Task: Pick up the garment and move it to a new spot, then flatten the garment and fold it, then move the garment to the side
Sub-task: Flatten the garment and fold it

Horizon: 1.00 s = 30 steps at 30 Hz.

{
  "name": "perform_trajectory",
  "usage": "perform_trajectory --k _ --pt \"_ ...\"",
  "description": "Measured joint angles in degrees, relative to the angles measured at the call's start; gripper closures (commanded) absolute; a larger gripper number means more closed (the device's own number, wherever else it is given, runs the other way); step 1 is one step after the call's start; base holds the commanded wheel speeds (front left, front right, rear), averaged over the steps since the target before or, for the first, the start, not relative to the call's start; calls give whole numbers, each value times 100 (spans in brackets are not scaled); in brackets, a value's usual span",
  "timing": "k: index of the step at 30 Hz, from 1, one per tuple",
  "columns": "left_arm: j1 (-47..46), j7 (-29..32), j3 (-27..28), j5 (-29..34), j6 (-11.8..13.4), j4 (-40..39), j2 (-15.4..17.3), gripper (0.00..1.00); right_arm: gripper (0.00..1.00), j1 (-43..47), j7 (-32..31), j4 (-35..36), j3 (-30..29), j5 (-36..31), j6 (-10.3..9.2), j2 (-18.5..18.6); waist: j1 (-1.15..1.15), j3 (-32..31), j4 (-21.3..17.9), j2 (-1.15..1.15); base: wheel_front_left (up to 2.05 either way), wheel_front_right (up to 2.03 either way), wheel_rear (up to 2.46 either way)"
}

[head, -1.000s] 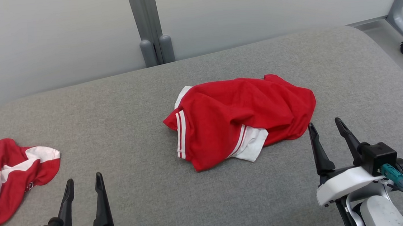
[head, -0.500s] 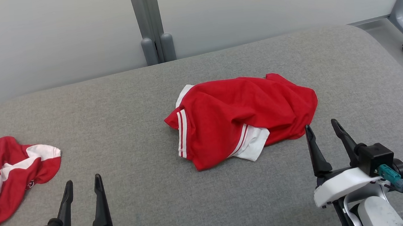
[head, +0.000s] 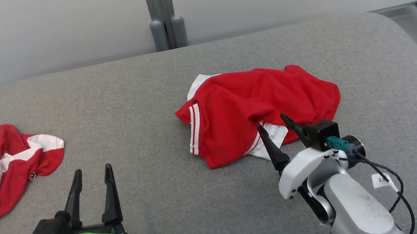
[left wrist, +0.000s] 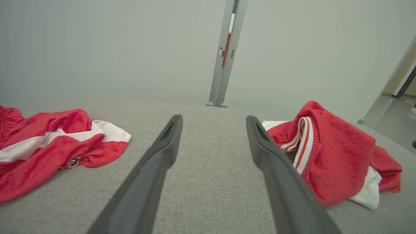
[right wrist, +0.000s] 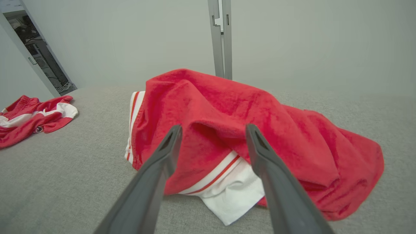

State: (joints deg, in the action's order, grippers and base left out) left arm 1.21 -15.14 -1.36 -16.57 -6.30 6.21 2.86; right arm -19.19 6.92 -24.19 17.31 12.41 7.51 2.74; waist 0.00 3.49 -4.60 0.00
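Garment [head: 252, 106]: found crumpled mid-cushion [head: 147, 95], not yet lifted | right tool [head: 270, 120]: spread, nothing pinched, aimed at white hem [right wrist: 234, 195], judged lined up for the pick | left tool [head: 92, 169]: spread, held clear | second garment [head: 7, 162]: well apart, untouched
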Motion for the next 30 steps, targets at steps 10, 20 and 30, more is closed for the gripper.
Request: perform_trajectory --k 10,20,30 --pt "-249 0 -83 -60 10 21 -1 0 0 -983 -355 -1481 534 946 0 7 0 322 480 0 0 0 0" --pt "-302 0 -177 -68 0 65 -2 0 100 -1627 107 -2362 983 1337 -1 4 0 486 792 0 0 0 0" --pt "-274 0 -169 -69 -23 99 -2 0 100 -1983 692 -1885 1522 1734 -1 7 0 299 758 0 0 0 0"
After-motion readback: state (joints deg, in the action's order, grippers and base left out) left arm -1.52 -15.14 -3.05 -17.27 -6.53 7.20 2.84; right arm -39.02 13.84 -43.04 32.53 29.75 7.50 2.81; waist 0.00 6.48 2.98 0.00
